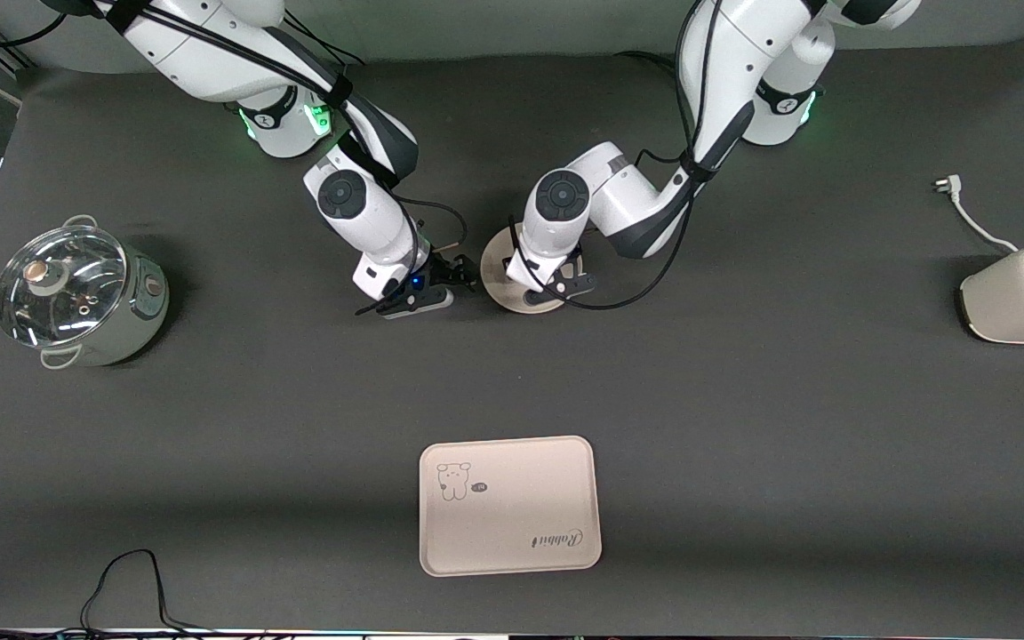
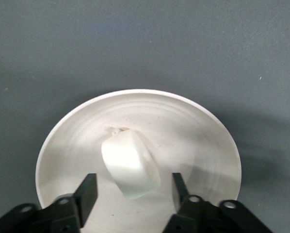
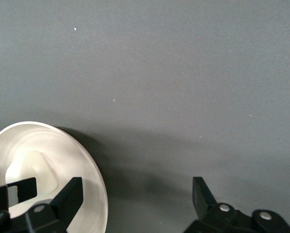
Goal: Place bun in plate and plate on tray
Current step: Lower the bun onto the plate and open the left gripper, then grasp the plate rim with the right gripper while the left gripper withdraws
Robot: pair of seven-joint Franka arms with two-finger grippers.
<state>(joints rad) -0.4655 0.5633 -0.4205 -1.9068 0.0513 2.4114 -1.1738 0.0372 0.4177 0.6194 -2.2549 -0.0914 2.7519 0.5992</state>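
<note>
The round cream plate (image 1: pixel 496 267) lies on the dark mat between the two arms. The small white bun (image 2: pixel 130 164) lies in the plate. My left gripper (image 2: pixel 133 191) is open low over the plate, its fingers on either side of the bun and apart from it; in the front view the left gripper (image 1: pixel 558 289) hides the bun. My right gripper (image 3: pixel 135 194) is open beside the plate (image 3: pixel 67 155), one finger over its rim and the other over the mat; it also shows in the front view (image 1: pixel 460 276). The cream tray (image 1: pixel 510 507) with the bear drawing lies nearer the front camera, empty.
A steel pot with a glass lid (image 1: pixel 76 293) stands toward the right arm's end. A cream toaster (image 1: pixel 1023 293) with its white cord and plug (image 1: pixel 952 187) sits at the left arm's end. A black cable (image 1: pixel 121 587) loops at the front edge.
</note>
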